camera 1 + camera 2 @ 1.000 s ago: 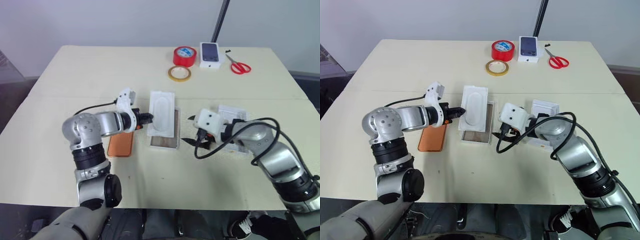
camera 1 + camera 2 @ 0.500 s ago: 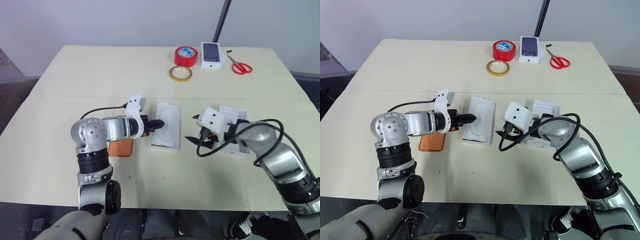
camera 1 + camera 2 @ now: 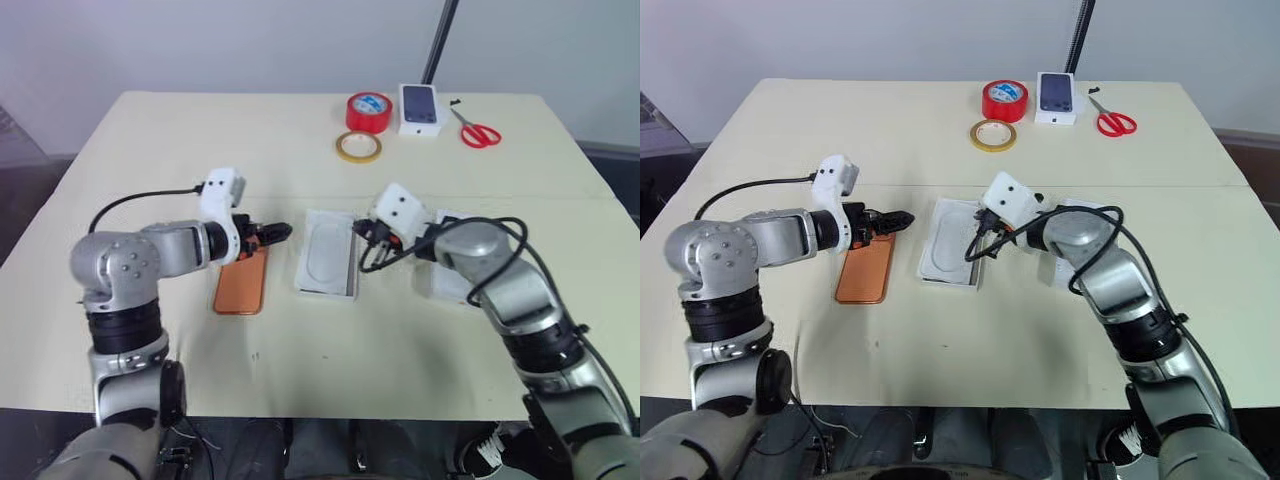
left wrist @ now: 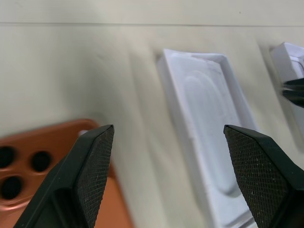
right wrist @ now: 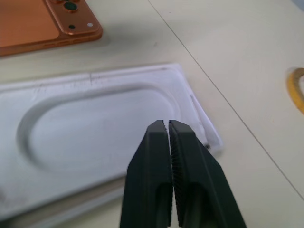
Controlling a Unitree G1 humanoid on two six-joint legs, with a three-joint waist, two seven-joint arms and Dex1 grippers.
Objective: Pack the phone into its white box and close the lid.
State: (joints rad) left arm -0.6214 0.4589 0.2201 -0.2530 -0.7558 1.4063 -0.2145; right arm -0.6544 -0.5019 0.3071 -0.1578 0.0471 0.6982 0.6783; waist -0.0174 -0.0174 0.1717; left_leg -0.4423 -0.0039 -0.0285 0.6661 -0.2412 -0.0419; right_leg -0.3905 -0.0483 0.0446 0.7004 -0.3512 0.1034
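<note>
The orange phone [image 3: 240, 285] lies flat on the table, lens side up, left of the white box [image 3: 328, 265]. The box lies flat in the middle of the table and shows a white face with an oval recess. My left gripper [image 3: 283, 231] is open with nothing between its fingers. It hovers over the phone's far end and points toward the box, a short gap away. My right gripper [image 3: 985, 225] is shut and empty, just above the box's far right corner. In the right wrist view its closed fingers [image 5: 161, 142] sit over that corner of the box [image 5: 95, 123].
Another white box part [image 3: 452, 282] lies under my right forearm. At the table's far edge are a red tape roll [image 3: 369, 111], a yellow tape ring [image 3: 359, 147], a small white box with a phone picture [image 3: 421, 108] and red scissors [image 3: 480, 133].
My left gripper let go of the white recessed piece, which now lies flat, and opened and pulled back left over the phone. My right gripper moved to the box's corner and shut.
</note>
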